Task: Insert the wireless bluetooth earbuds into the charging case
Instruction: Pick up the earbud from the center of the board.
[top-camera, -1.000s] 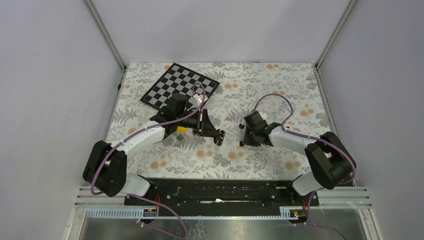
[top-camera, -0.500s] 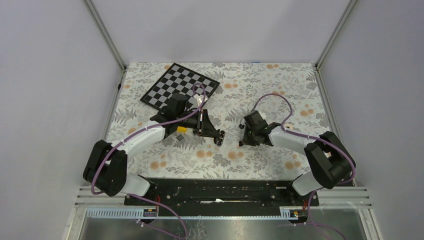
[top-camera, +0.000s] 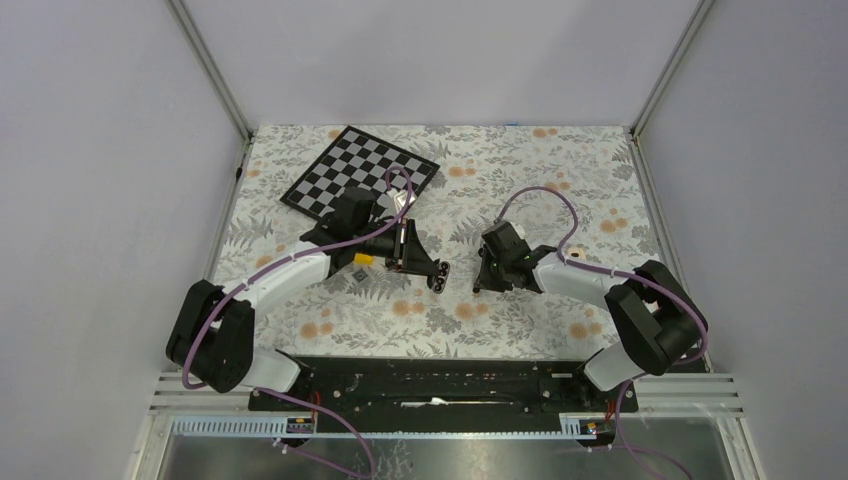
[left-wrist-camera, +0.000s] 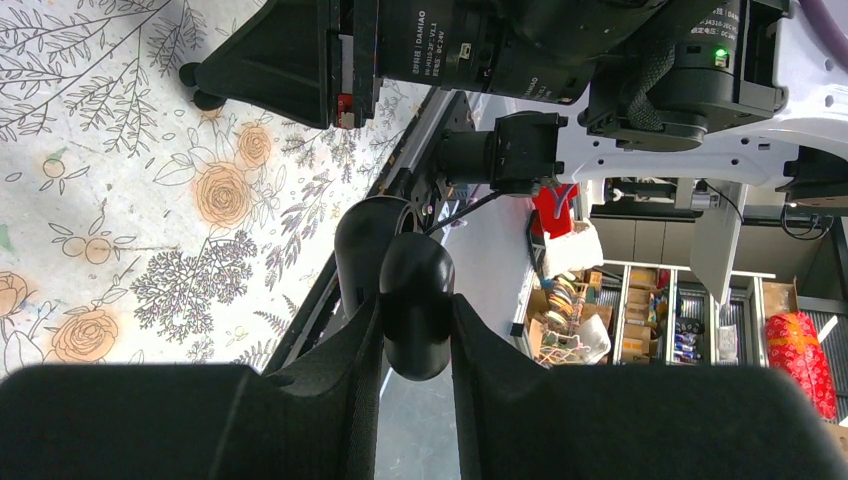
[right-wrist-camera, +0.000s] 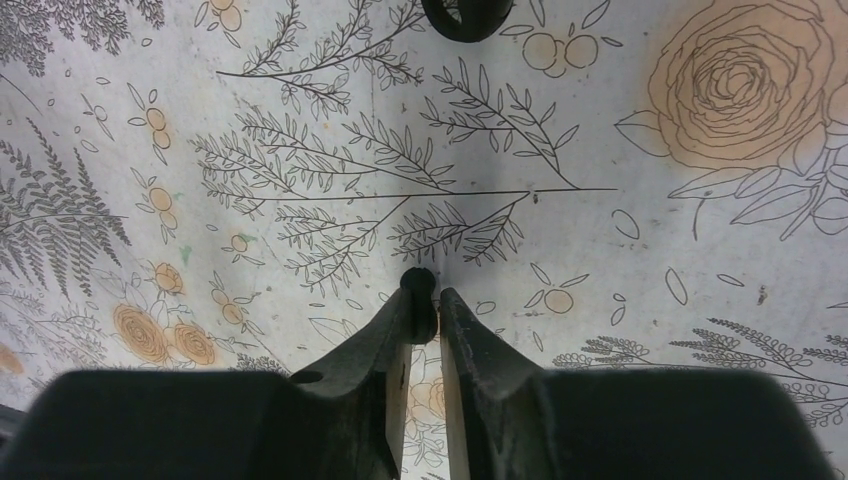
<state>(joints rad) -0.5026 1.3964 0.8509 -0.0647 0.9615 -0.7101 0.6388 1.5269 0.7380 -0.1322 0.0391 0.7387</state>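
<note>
My left gripper (top-camera: 430, 268) is shut on the black charging case (top-camera: 439, 278) and holds it out over the middle of the table. In the left wrist view the fingers (left-wrist-camera: 345, 370) clamp the rounded black case (left-wrist-camera: 415, 310), with a second dark rounded part behind it. My right gripper (top-camera: 480, 278) is just right of the case, apart from it. In the right wrist view its fingers (right-wrist-camera: 385, 330) are shut on a tiny black earbud (right-wrist-camera: 418, 288) close above the flowered cloth. The pale beige-pink earbuds are partly hidden beside my right arm.
A small yellow block (top-camera: 365, 259) lies by the left arm's wrist. A chessboard (top-camera: 360, 172) lies at the back left. A dark round thing (right-wrist-camera: 465, 15) is cut off at the top of the right wrist view. Grey walls enclose the flowered table (top-camera: 560, 190).
My right gripper has shifted slightly left, toward the case, with the black earbud in it. The left arm and the case have not moved.
</note>
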